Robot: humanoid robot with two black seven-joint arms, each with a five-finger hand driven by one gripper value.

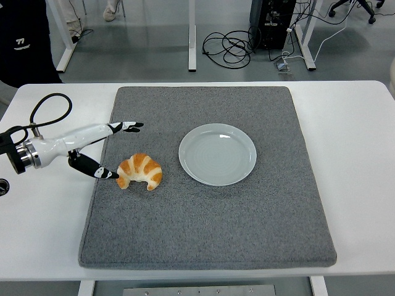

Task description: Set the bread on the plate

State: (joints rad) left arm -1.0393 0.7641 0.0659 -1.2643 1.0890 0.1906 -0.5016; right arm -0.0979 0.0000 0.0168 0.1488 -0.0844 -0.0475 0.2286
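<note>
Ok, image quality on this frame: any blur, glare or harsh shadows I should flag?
Head view: lighting is even and soft; the croissant and grey mat are sharp, with only faint shadows. The plate shows mild sheen, no blown glare. The left hand is slightly soft at the fingertips. The white table is bright but not clipped.

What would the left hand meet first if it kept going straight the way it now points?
Most likely the croissant. The left hand points right over the grey mat, fingers spread; its thumb tip is already at the croissant's left end. The upper fingers aim above it, toward the plate. Height is unclear.
</note>
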